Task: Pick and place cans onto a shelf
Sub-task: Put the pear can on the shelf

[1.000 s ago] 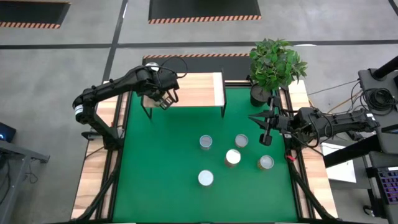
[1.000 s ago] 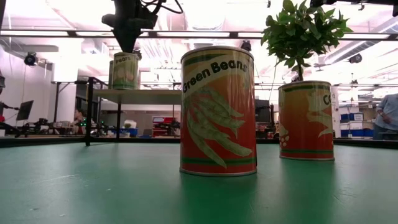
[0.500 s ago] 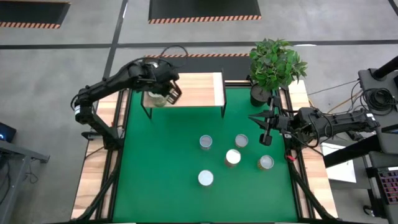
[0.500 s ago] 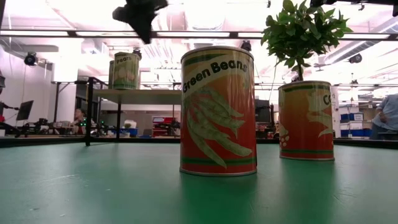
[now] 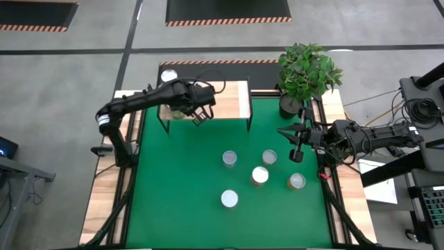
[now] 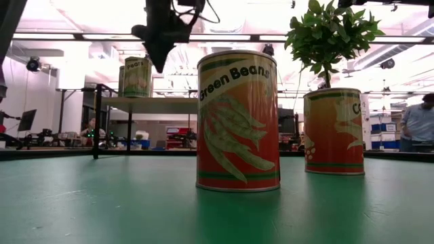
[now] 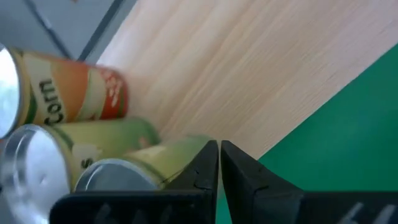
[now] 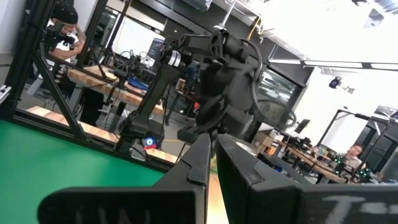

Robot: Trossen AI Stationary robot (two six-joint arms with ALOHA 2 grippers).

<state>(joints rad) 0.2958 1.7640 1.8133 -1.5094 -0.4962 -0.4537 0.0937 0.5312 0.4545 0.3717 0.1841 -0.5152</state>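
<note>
With both the left gripper (image 5: 202,115) and the right gripper (image 5: 294,147) closed and empty, we judge the five paper-labelled tin cans (image 5: 259,175) on the green mat (image 5: 180,194) rigid, light and smooth-sided, best pinched mid-body, while others stand on the pale-wood shelf (image 5: 225,103).

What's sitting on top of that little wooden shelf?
The shelf holds cans at one end; the left wrist view shows three. From above, the left pincer and arm cover most of them.

Looking straight down from high over the table (image 5: 173,208). Sitting level at mat height, close behind a can (image 6: 237,122). Peering past each tool from the wrists. Sharing the shelf (image 5: 222,101).
</note>
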